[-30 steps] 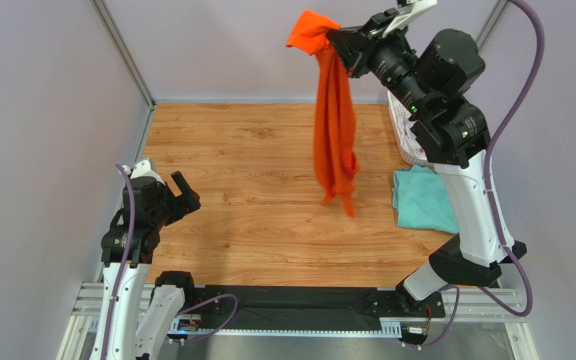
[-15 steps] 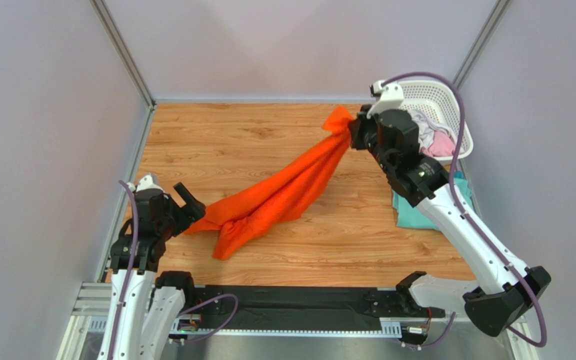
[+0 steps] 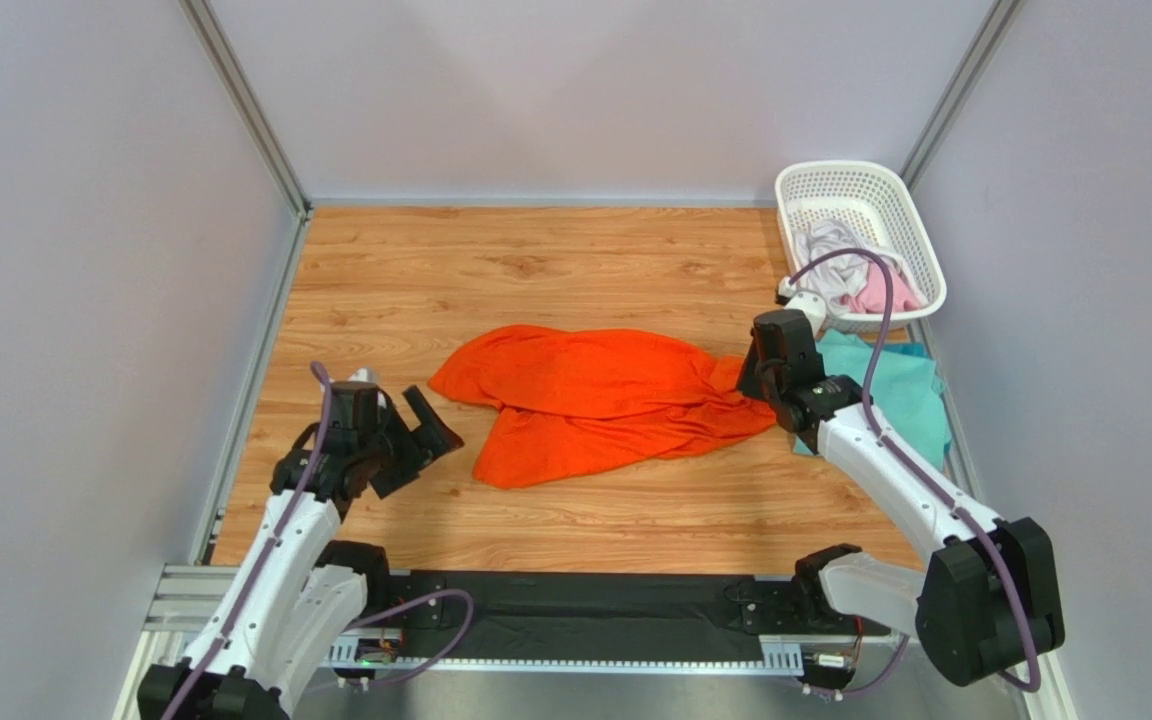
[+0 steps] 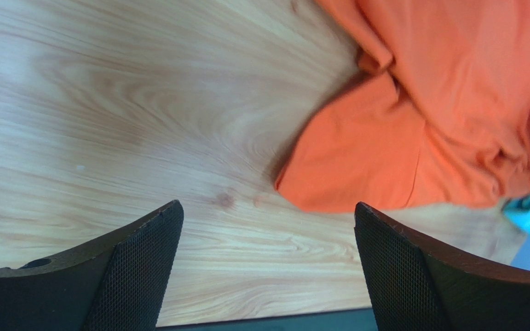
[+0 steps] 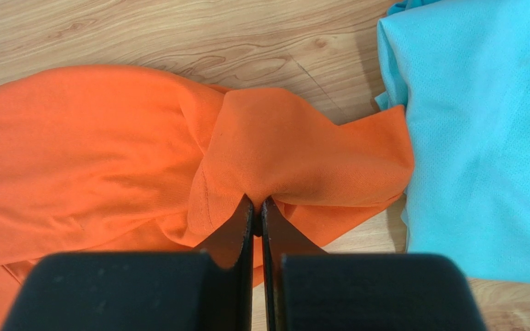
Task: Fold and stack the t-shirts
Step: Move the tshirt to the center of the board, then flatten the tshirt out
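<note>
**Left of the orange t-shirt.** The left gripper (image 3: 425, 435) hovers low over bare wood just off the shirt's left end. Its jaws are spread wide and hold nothing. In its wrist view a rounded orange edge lies ahead and off to the right, toward the right finger.

**Orange t-shirt** (image 3: 597, 398). It lies mid-table, rumpled and doubled over itself, not flat.

**Right end of it.** The right gripper (image 5: 257, 203) is pinched tight on a raised peak of orange cloth. Whether that is hem, sleeve or shoulder cannot be told.

**Right of it.** The teal t-shirt (image 5: 482, 138) lies folded, with the orange edge touching it. Beyond it and to the right, the basket (image 3: 853, 177) holds pale and pink t-shirts (image 3: 845, 255).

**Step in hand (judgement).** The orange t-shirt is being laid out, and folding has not begun.

**Next move.** The left gripper should take the facing edge, so the two arms can draw the cloth flat.

**Room.**
- The table (image 3: 537, 270) offers open wood left of and beyond the orange t-shirt.
- The right side is crowded.
- Spreading should therefore go leftward, so the teal t-shirt is not dragged.
</note>
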`<state>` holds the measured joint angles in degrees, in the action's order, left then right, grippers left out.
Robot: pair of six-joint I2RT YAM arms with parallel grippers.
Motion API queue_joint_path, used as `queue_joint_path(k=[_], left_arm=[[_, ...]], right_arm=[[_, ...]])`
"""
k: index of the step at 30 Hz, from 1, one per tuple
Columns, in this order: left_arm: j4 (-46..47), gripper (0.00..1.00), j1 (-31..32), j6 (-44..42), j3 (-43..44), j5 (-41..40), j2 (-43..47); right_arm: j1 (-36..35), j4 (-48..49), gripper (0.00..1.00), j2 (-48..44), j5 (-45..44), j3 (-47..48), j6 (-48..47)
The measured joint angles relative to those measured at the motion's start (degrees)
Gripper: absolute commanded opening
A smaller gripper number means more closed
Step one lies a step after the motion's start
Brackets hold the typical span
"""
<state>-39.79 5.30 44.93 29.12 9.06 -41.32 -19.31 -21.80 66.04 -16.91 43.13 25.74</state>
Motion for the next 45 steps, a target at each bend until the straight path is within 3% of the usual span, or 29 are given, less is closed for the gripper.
queue_joint_path(k=[10, 14, 25, 28, 29, 36, 45], left_arm=[[12.0, 0.77, 10.8, 1.3, -2.9, 3.4, -14.7], [14.3, 0.56, 15.1, 1.6, -1.7, 3.3, -21.3], [16.6, 0.26, 20.5, 2.7, -1.2, -0.5, -26.8], [16.6, 0.03, 20.5, 2.3, 1.0, -2.9, -29.3], [16.5, 0.00, 20.5, 1.9, 2.0, -4.0, -30.4], [16.4, 0.00, 20.5, 0.1, 5.0, -8.3, -30.2], [12.8, 0.00, 20.5, -1.9, 8.9, -12.1, -9.0]], right_arm=[[0.0, 0.2, 0.00, -0.8, -0.2, -1.2, 2.0], [0.6, 0.2, 0.00, -1.3, -0.2, -2.1, 2.6], [1.5, 0.2, 0.00, -2.8, 0.3, -3.0, 3.0], [1.5, 0.2, 0.00, -3.8, 0.9, -3.2, 3.0], [1.5, 0.2, 0.00, -4.5, 1.0, -3.5, 3.0], [1.5, 0.2, 0.00, -7.8, 2.3, -3.9, 3.0], [1.5, -1.6, 0.00, -11.8, 4.9, -2.1, 3.4]])
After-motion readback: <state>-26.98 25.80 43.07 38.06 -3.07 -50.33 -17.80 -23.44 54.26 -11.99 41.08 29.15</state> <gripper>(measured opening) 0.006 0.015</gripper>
